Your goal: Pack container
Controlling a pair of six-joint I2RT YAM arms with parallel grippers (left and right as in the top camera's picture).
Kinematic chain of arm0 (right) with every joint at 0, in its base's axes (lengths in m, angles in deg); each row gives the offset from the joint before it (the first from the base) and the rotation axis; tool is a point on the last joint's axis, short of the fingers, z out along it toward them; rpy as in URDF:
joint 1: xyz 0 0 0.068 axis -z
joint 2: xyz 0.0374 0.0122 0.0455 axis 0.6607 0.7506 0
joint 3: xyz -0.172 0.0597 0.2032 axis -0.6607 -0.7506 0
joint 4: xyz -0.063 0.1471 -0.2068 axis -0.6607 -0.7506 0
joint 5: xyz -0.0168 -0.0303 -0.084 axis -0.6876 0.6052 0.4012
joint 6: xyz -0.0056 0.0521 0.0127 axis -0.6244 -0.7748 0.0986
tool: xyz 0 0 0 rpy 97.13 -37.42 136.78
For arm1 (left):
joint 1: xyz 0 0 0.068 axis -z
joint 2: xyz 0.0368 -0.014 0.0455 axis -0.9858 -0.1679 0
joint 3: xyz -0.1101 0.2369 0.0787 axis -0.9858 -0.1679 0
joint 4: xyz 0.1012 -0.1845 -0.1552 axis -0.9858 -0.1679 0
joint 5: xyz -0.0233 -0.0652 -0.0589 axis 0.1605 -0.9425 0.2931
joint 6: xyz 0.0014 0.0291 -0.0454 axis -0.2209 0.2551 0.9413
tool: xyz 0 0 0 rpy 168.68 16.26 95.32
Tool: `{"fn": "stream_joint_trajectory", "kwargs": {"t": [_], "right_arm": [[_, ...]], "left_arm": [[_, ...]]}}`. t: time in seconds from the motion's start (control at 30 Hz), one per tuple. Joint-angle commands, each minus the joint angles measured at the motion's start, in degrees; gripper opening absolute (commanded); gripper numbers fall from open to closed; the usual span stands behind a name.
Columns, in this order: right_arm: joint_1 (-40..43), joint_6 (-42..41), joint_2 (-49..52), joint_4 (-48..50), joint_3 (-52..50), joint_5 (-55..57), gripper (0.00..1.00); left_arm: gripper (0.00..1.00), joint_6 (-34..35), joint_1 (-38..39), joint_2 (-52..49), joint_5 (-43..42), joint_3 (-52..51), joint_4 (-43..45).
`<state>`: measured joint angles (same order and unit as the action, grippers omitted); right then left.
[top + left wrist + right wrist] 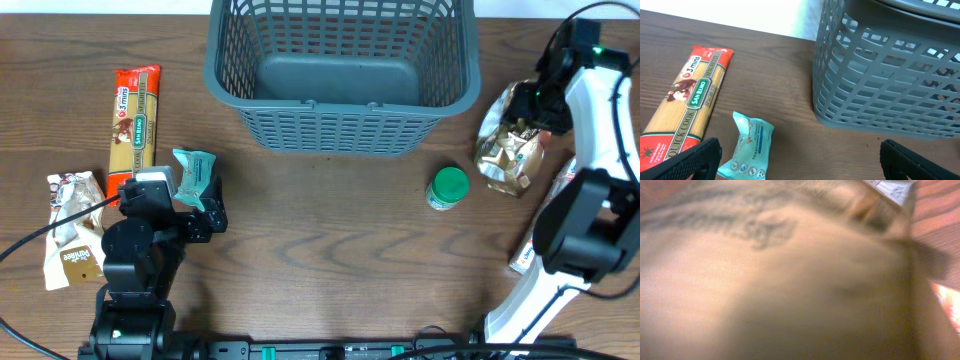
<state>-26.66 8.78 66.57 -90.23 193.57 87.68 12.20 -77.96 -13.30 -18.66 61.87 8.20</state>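
The container (340,125), a large grey-blue lattice basket, stands empty at the back centre; its slotted wall (890,75) fills the right of the left wrist view. My left gripper (205,205) hangs open over the table beside a teal tissue pack (193,175), which lies near its left finger (695,162) without touching it. My right gripper (535,100) is down on a crumpled golden bag (508,140) to the right of the basket. That bag (765,280) fills the right wrist view as a blur, hiding the fingers.
A red spaghetti pack (135,118) lies at the left, seen also as the spaghetti pack (687,100) in the wrist view. A white snack bag (72,230) sits by the left edge. A green-lidded jar (448,188) stands right of centre, and a flat packet (525,255) lies under the right arm.
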Motion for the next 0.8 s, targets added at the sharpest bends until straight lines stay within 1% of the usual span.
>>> {"fn": "stream_joint_trajectory", "kwargs": {"t": [0.0, 0.17, 0.7, 0.73, 0.77], "right_arm": [[-0.52, 0.02, -4.63, 0.04, 0.76, 0.92, 0.01], [-0.55, 0.02, -6.34, 0.02, 0.76, 1.77, 0.01], [-0.52, 0.02, -6.34, -0.68, 0.76, 1.97, 0.01], [-0.52, 0.02, -6.34, -0.48, 0.76, 1.95, 0.22], [-0.52, 0.00, -6.34, -0.22, 0.76, 1.95, 0.54]], "left_arm": [[0.98, 0.68, 0.17, 0.04, 0.72, 1.60, 0.22], [0.98, 0.68, 0.17, 0.04, 0.72, 1.60, 0.22], [0.99, 0.68, 0.17, 0.04, 0.70, 1.60, 0.22], [0.98, 0.68, 0.17, 0.04, 0.70, 1.60, 0.22], [0.98, 0.68, 0.17, 0.04, 0.70, 1.60, 0.22]]}}
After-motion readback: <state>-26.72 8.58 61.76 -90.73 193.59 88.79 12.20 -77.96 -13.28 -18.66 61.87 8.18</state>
